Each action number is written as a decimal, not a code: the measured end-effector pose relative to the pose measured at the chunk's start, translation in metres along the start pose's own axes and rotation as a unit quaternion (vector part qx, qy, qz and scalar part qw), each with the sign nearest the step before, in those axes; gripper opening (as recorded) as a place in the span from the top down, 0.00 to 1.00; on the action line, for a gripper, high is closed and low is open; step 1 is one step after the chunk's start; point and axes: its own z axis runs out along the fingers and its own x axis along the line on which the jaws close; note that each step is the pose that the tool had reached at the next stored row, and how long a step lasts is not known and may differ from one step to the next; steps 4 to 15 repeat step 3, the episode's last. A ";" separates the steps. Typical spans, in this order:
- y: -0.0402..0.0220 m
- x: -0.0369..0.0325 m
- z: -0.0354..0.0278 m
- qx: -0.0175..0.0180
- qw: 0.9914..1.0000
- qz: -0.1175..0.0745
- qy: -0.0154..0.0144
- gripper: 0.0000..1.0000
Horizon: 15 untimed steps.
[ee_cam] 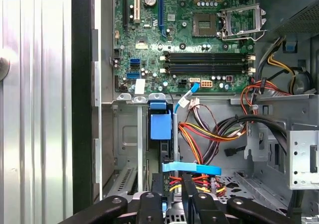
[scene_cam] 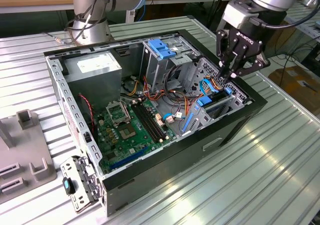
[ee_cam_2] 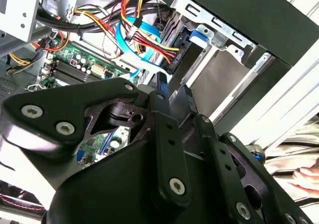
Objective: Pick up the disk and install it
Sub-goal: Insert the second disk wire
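Gripper (scene_cam: 231,76) is positioned at 3 o'clock over the computer case (scene_cam: 235,125), fingers nearly together, directly above the disk (scene_cam: 216,102) seated in its bay.

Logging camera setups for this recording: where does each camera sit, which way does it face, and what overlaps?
Exterior view: off the arm, looking down across the open computer case, gripper at the drive bay.
First wrist view: on the arm, looking along the fingers into the motherboard.
Second wrist view: behind the gripper, facing the bay.
Shared: blue cable, gripper.
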 end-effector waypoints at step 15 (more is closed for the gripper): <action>0.0015 0.0000 0.0000 0.000 1.000 0.000 0.000 0.70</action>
